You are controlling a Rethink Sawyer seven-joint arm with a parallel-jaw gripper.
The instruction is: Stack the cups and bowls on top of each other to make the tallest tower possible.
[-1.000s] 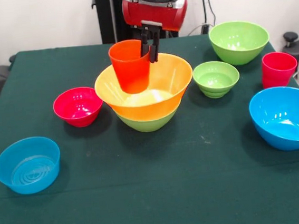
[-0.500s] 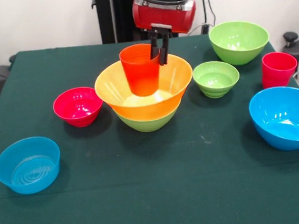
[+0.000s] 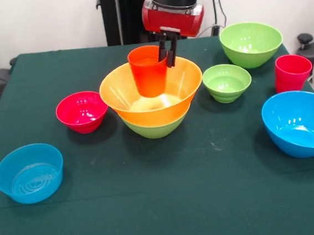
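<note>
- Tower (image 3: 153,104) so far: wide orange bowl (image 3: 181,82) nested in a big green bowl (image 3: 154,130), table centre — two pieces only, low and broad.
- Gripper (image 3: 168,54) pinching the far-right rim of the orange cup (image 3: 149,71), one finger inside the wall, one outside; cup upright, hanging inside the orange bowl — whether its base touches the bowl floor I cannot tell.
- Judged step: placing the cup as third piece; release not yet done.
- Left loose on the table, clock directions from the tower: red bowl (image 3: 82,111) at 9, near; small blue bowl (image 3: 29,173) at 8, well apart; small green bowl (image 3: 227,82) at 3, near; second big green bowl (image 3: 250,43) at 2; red cup (image 3: 293,73) at 3, far out; big blue bowl (image 3: 300,123) at 4.
- Yellow cup not seen.
- Judgement: early stage; six visible pieces left unstacked.
</note>
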